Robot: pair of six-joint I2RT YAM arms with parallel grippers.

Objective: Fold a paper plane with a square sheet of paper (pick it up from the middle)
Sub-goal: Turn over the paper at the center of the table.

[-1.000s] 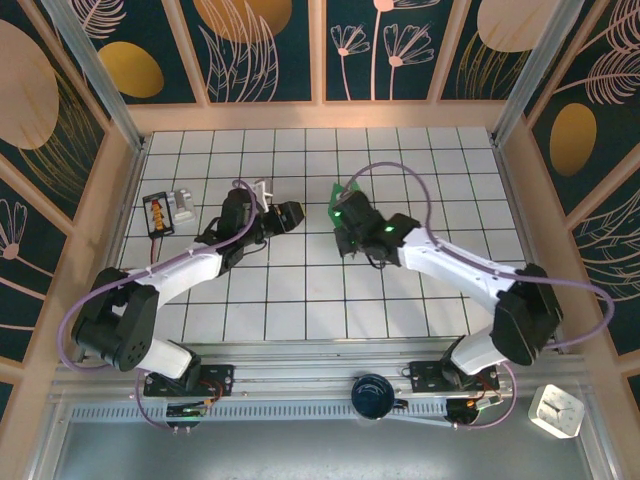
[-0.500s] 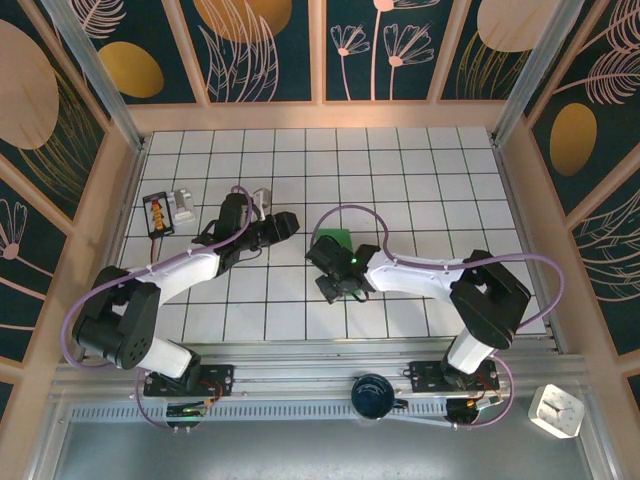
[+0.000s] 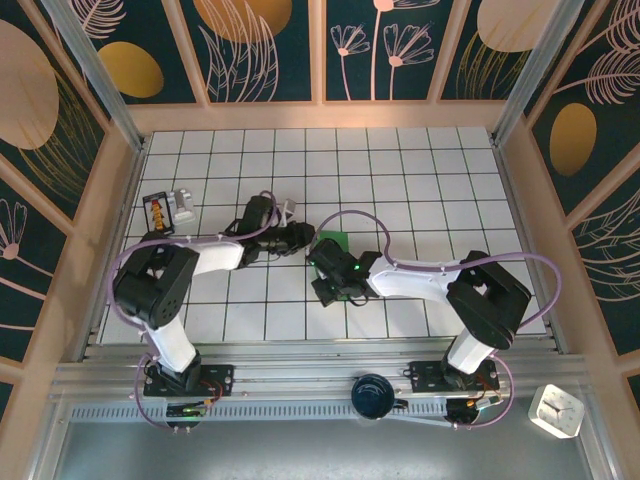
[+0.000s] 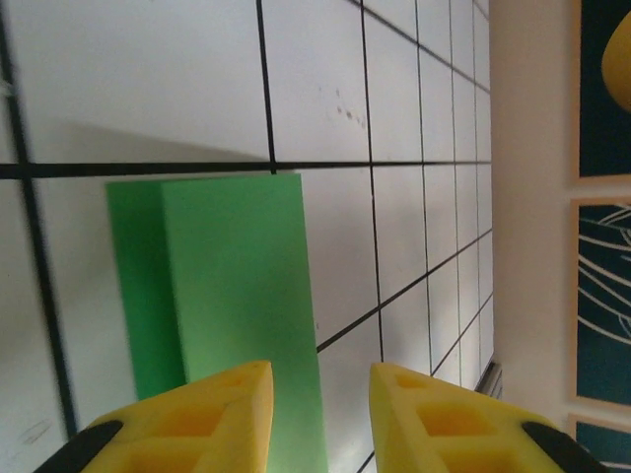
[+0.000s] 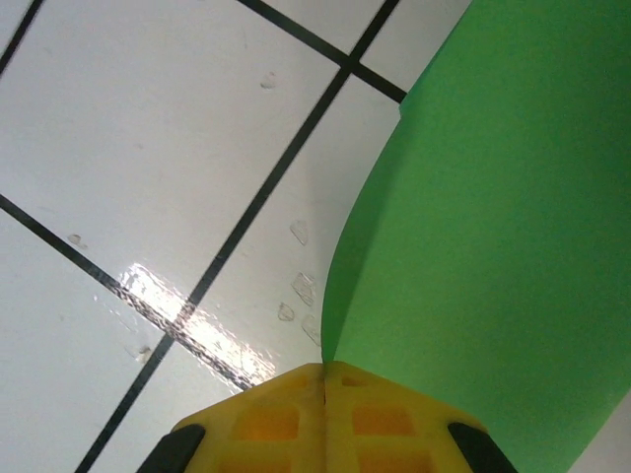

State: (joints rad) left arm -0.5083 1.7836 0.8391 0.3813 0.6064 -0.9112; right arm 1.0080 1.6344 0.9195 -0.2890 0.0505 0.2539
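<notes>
A small black box with a yellow label (image 3: 157, 211) sits at 9 o'clock on the white tiled counter (image 3: 400, 170); we cannot read its tiny writing. The folded green square sheet of paper (image 3: 335, 240) is at the middle, partly hidden by the arms. The right pincer (image 5: 325, 372) is closed tight on the paper's edge, which curves up. The left arm stretches low toward 3 o'clock; its left pincer (image 4: 320, 379) is open a little, right above the paper's end.

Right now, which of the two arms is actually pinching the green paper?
The right arm: its yellow jaws are shut on the green paper's edge. The left arm's jaws stand apart beside it.
</notes>
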